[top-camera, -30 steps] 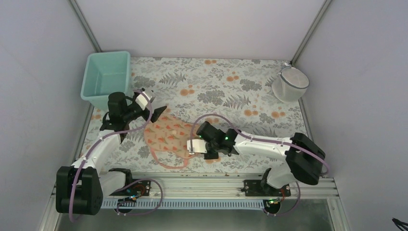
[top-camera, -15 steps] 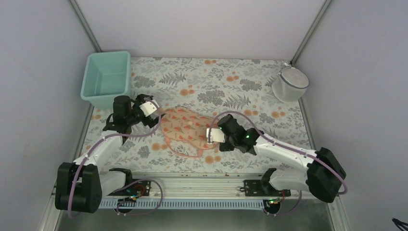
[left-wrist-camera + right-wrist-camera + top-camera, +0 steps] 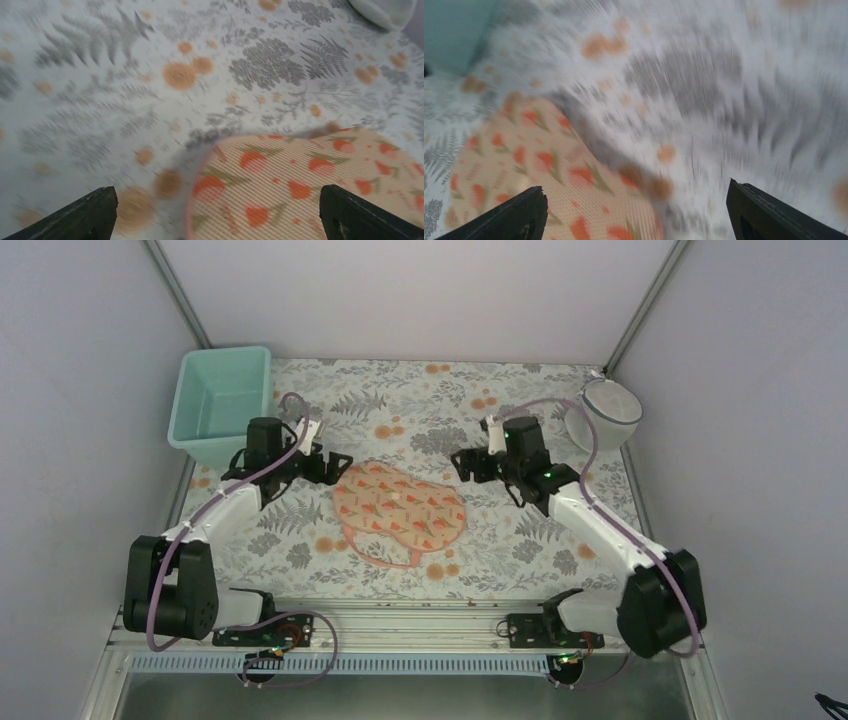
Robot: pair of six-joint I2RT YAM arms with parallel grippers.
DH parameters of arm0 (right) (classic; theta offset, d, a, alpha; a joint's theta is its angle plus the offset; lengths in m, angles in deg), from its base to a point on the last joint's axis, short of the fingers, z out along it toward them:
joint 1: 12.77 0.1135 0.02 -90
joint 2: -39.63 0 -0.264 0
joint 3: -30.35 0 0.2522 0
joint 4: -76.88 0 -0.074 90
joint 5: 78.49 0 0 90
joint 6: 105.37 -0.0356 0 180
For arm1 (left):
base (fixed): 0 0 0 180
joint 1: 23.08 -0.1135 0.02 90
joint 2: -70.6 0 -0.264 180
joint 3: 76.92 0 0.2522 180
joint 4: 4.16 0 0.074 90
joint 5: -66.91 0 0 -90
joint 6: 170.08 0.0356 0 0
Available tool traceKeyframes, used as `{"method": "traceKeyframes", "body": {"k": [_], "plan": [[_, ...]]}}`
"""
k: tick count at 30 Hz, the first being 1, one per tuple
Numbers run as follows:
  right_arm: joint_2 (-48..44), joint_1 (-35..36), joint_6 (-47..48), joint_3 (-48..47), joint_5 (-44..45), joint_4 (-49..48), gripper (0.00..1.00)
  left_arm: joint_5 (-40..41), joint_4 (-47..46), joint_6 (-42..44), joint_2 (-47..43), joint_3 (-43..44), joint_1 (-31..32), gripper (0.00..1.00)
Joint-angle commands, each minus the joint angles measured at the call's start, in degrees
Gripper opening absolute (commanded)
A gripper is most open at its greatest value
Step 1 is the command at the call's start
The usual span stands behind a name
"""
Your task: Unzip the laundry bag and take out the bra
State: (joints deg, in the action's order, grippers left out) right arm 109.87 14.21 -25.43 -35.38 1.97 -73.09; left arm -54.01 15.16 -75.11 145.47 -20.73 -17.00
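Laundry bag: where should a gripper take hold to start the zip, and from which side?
Probably the grey zip rim around its top, from above: the laundry bag stands upright, and that band juts past the mesh, giving an edge to pinch. The zip pull cannot be made out.

The laundry bag [image 3: 400, 512] is white mesh with a grey rim. A matt printed cloth covers the surface [image 3: 450, 400]. The tub [image 3: 222, 405] looks like smooth plastic.
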Motion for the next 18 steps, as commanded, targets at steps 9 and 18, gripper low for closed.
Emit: {"method": "traceKeyframes", "body": {"k": [9,18], "plan": [[6.7,-3.3,-28.2,19.4,-20.4,-7.9,0.87,0.7,-4.8,-21.5,2.2,-7.2,1.3,1.00],[15.6,-6.2,-19.9,14.1,-24.1,-5.4,0.19,2.7,-6.8,-20.3,-0.1,-9.3,1.2,1.00]]}}
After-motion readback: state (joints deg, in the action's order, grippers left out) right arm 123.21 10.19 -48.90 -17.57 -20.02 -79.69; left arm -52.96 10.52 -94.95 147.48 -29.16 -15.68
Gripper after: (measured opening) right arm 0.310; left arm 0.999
